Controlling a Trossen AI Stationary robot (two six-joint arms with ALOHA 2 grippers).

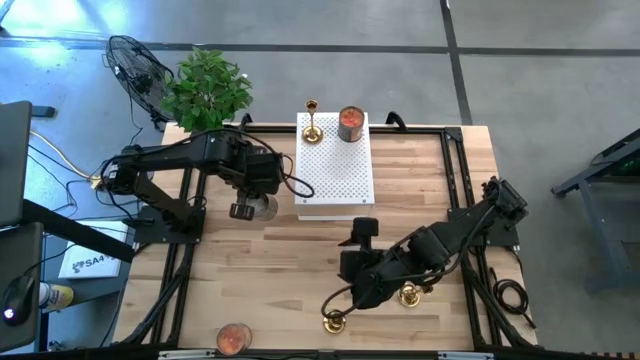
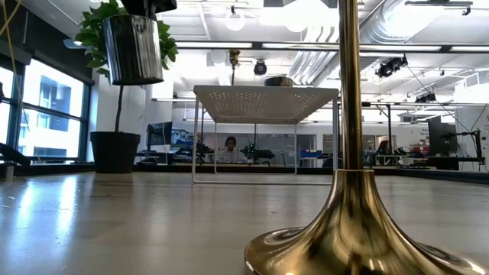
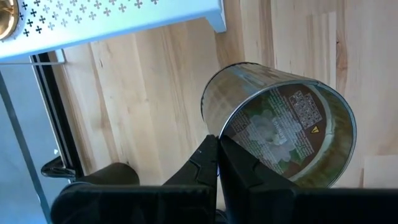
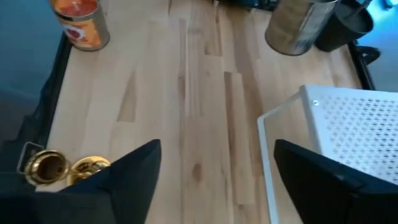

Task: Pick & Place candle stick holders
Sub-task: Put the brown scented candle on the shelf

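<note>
Three brass candle stick holders show. One (image 1: 312,120) stands on the white perforated stand (image 1: 335,175). One (image 1: 408,295) is on the table beside my right arm. One (image 1: 335,320) stands upright on its flared base (image 2: 348,233) near the table's near edge. My right gripper (image 4: 217,180) is open above the bare table with nothing between its fingers; that last holder (image 4: 53,167) is off to its side. My left gripper (image 1: 245,210) hangs left of the stand, shut on a metal can (image 1: 262,207). My left gripper pinches the can's wall at its upper rim (image 3: 214,146) between the two shut fingers. They come from above, pointing steeply down. The can (image 2: 132,50) hangs below them, roughly upright and well clear of the table, its labelled face turned up towards the gripper.
An orange candle jar (image 1: 350,122) stands on the stand's far edge, another (image 1: 233,338) at the table's near edge. A potted plant (image 1: 205,85) and a fan (image 1: 138,65) are beyond the far left corner. Bare wood (image 1: 290,270) lies between the arms.
</note>
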